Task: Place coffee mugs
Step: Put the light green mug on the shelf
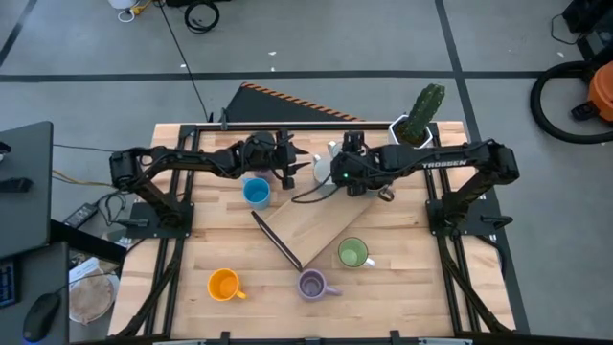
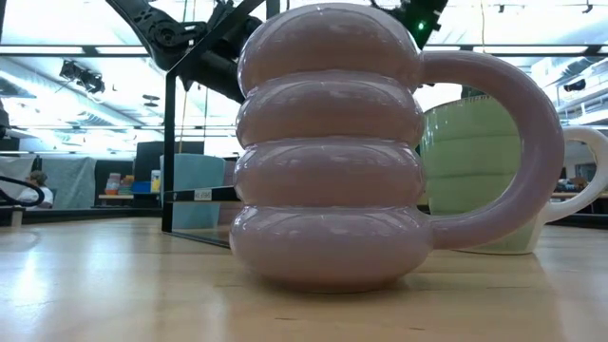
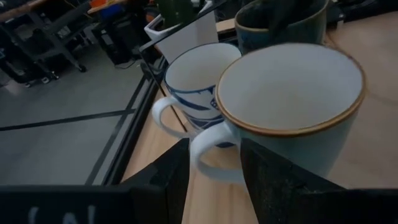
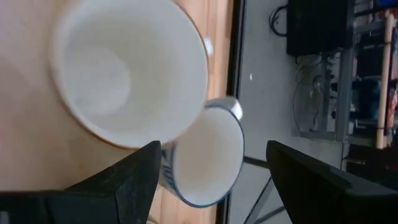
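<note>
Left gripper (image 3: 214, 180) jaws spread, short of handle of brown-rimmed white mug (image 3: 289, 106); mug body just ahead. Right gripper (image 4: 211, 171) jaws spread above blue-patterned mug.

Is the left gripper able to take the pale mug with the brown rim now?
Probably yes. The left gripper is open, its fingers short of the handle of the brown-rimmed mug, with nothing between. The blue-patterned mug stands close behind, so space is tight.
</note>
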`<state>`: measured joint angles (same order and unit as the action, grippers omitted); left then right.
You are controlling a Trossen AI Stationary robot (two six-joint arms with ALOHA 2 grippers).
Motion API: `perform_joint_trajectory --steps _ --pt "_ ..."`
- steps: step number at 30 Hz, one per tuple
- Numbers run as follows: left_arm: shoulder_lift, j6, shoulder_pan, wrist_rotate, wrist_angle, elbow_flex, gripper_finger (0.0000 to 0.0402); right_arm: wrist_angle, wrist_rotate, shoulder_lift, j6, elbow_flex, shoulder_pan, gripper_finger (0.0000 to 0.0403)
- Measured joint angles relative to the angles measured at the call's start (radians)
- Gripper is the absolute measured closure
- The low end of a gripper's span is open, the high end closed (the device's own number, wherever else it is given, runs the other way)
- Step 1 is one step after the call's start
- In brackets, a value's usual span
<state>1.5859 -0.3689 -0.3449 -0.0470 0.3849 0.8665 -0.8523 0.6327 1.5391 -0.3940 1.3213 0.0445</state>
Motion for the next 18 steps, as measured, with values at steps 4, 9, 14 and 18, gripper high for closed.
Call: perform_joint_trajectory --steps 4,9,14,18 --pt "-0.009 0.010 -0.001 0.000 0.001 0.000 0.0253 -0.029 -0.006 0.001 0.039 0.018 -0.045 0.0106" --pt "0.035 0.010 -0.006 0.000 0.067 0.000 0.0253 -0.068 -0.031 0.003 0.116 0.018 -0.093 0.0106" --pt "0.094 0.010 -0.028 0.003 0.206 0.001 0.0253 -0.055 -0.035 0.013 0.175 0.005 -0.113 0.0106" --pt "0.116 0.007 -0.035 0.003 0.226 0.000 0.0253 -0.054 -0.009 0.013 0.203 -0.016 -0.121 0.0106"
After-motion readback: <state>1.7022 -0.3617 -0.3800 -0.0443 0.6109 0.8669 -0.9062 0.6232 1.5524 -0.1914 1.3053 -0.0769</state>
